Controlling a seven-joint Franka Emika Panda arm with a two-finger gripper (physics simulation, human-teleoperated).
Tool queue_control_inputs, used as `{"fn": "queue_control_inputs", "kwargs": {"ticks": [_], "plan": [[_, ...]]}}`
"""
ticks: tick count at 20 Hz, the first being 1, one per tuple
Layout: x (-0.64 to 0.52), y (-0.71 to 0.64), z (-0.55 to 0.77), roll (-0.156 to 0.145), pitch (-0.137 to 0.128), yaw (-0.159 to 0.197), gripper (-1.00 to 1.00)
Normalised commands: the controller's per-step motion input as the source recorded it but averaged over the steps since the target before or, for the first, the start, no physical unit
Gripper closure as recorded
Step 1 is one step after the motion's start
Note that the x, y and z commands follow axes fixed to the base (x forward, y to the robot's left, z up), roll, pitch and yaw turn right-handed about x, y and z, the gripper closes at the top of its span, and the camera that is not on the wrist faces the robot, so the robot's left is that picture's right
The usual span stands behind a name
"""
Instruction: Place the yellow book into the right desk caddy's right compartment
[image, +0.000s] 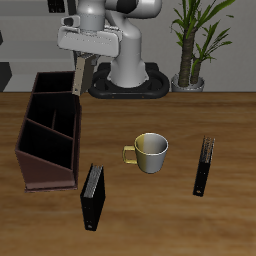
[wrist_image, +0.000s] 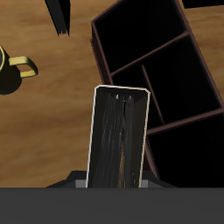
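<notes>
At the left of the exterior picture sits the big dark brown wooden box caddy (image: 50, 130) with dividers inside, resting on the brown wooden counter (image: 170, 215). Just above its back end, in the upper left, hangs the robot's claw (image: 79, 82), closed on the small thin yellow book (image: 80, 78) with a pale tan edge. The book hangs long way down. The plain end part of the caddy (image: 55, 85) lies just left of it, so I think the book should go left over it, then down.

In the wrist picture the book (wrist_image: 120, 137) hangs beside the caddy's wall (wrist_image: 103, 54).

Moving right: one black book (image: 92, 197), a white and yellow mug (image: 149, 152), another black book (image: 203, 165).
</notes>
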Motion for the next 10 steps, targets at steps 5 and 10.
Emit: {"fn": "queue_control_inputs", "kwargs": {"ticks": [5,10], "plan": [[-0.19,-0.37,0.05,-0.063,-0.037,0.003,1.00],[-0.24,-0.43,-0.05,-0.065,0.002,-0.033,1.00]]}}
